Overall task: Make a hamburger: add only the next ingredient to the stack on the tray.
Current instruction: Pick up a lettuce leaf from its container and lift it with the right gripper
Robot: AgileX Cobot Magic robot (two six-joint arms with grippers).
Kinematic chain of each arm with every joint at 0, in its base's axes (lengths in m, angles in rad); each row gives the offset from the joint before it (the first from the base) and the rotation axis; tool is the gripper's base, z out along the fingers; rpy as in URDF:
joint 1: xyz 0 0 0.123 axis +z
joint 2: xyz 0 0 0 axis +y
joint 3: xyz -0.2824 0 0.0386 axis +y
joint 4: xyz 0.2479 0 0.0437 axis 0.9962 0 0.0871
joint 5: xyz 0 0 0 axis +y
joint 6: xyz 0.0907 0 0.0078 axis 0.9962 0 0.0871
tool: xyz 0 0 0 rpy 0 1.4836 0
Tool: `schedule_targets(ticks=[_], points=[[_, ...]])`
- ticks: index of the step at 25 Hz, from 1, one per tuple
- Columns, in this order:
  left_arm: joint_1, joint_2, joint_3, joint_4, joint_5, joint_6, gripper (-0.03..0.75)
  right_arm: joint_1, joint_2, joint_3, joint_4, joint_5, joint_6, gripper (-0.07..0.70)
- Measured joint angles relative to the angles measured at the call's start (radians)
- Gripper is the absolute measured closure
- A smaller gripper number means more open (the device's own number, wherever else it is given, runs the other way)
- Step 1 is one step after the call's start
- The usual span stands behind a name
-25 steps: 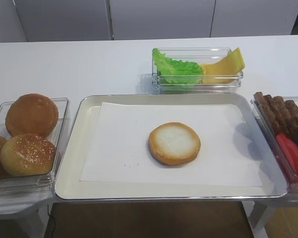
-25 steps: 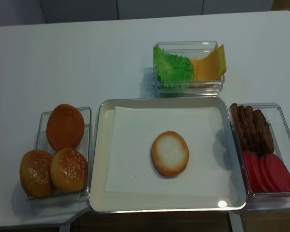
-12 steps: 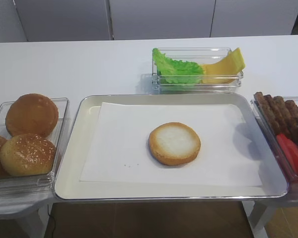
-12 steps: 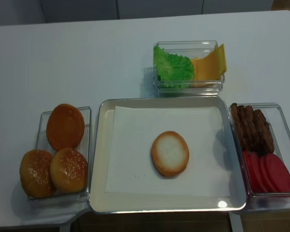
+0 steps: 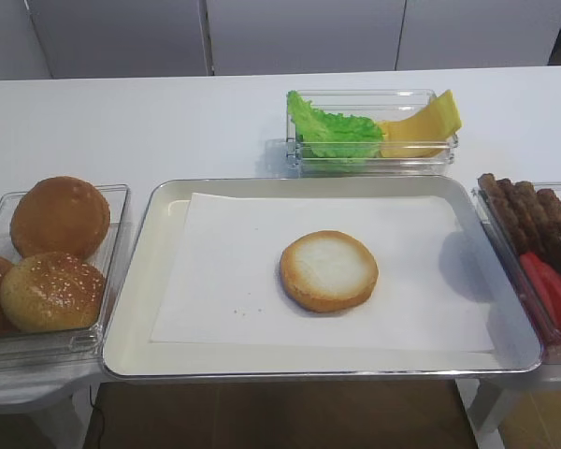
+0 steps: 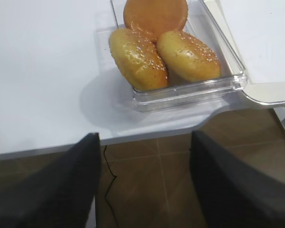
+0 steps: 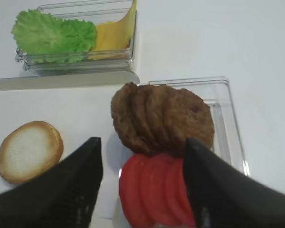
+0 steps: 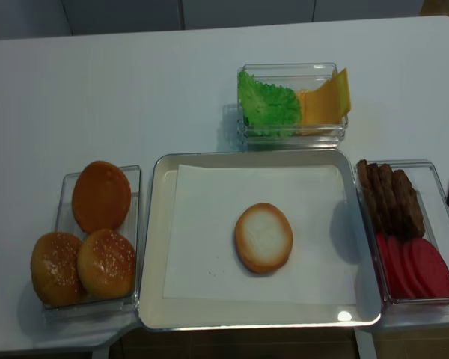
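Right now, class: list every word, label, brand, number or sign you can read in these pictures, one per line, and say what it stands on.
None: no view shows any readable text.
The tray and its paper are blank.
The clear containers bear no labels.
The bun half, lettuce, cheese, patties and tomato slices carry no marks.

I see a white table (image 8: 135,90) carrying the metal tray (image 8: 153,247) and three clear boxes: buns (image 8: 63,217), lettuce with cheese (image 8: 292,71), patties with tomato (image 8: 438,187).
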Motion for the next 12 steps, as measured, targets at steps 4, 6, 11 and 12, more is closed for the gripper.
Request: schedule_targets(ticks=[4,6,11,12], points=[[0.0,0.0,0.0,0.0,-0.002,0.0,0.274,0.0,0.212,-0.109,0.124,-0.03,-0.13,0.223],[0.0,0.0,0.0,0.0,-0.002,0.0,0.274,0.0,0.325,-0.176,0.182,-0.035,-0.187,0.223],[0.0,0.0,0.0,0.0,-0.002,0.0,0.274,0.006,0.581,-0.376,0.309,-0.042,-0.316,0.223],[0.0,0.0,0.0,0.0,-0.002,0.0,0.274,0.013,0.633,-0.412,0.33,-0.042,-0.338,0.223]])
